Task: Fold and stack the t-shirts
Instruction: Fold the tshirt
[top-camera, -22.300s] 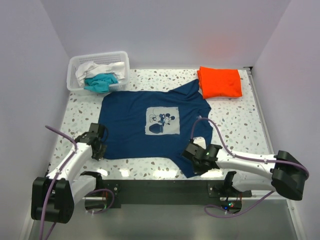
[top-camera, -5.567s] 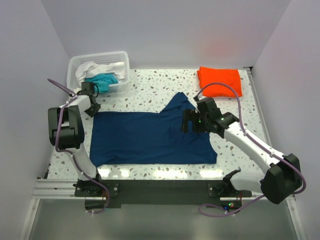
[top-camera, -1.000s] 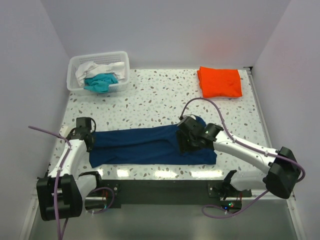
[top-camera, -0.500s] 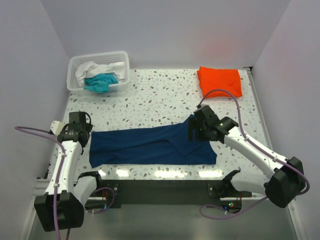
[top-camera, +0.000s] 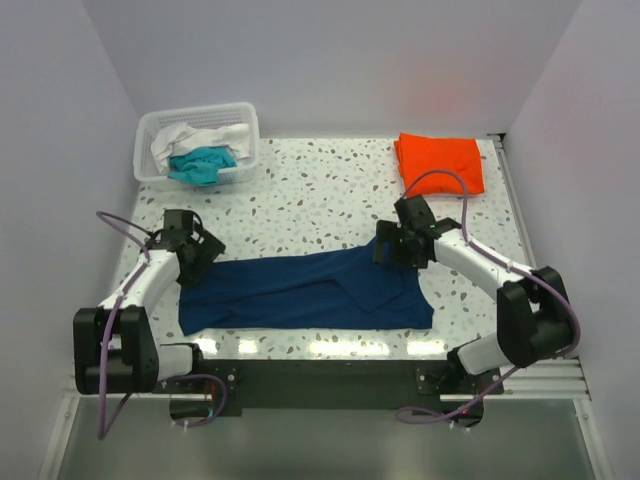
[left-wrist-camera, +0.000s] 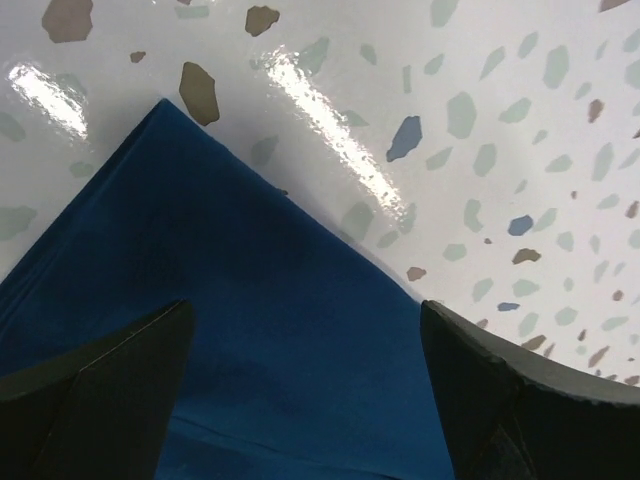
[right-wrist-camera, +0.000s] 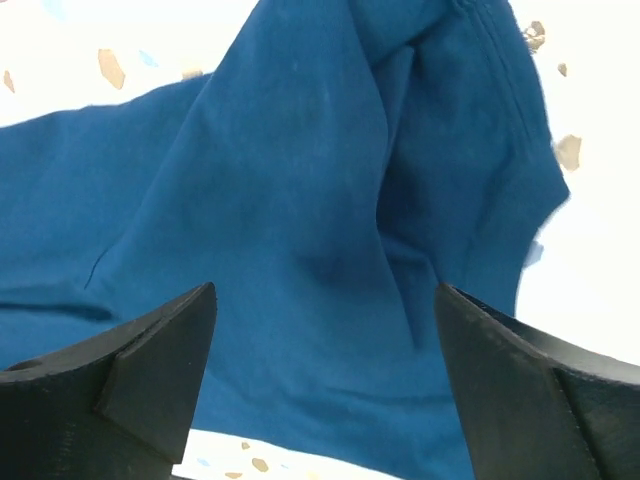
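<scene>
Since half a second ago the left gripper (top-camera: 194, 250) has swung in from the table's left edge to the far left corner of the navy t-shirt (top-camera: 300, 292), and the right gripper (top-camera: 394, 249) has edged a little farther out over the cloth's far right end. The shirt itself lies unchanged.

From above, we see the navy t-shirt as a long, narrow band across the near part of the table (top-camera: 330, 190), with its right end lumpy where a flap sticks out toward the back. The orange t-shirt (top-camera: 440, 163) sits folded at the far right, well apart. The teal t-shirt (top-camera: 202, 166) and white t-shirt (top-camera: 185, 135) wait in the basket (top-camera: 252, 135) at the far left.

At the left wrist, the fingers (left-wrist-camera: 100, 390) are spread wide, and the pointed navy corner lies flat on the speckled surface between them. Nothing is pinched.

At the right wrist, the fingers (right-wrist-camera: 150, 360) are likewise spread above rumpled navy folds and grip no cloth.

We judge the lengthwise fold done and the crosswise fold in hand. Next, each gripper needs to drop onto its end of the band and close on every layer there. One end can then be carried over the other, and the right-hand flap tucked in, before the bundle goes onto the orange one.
</scene>
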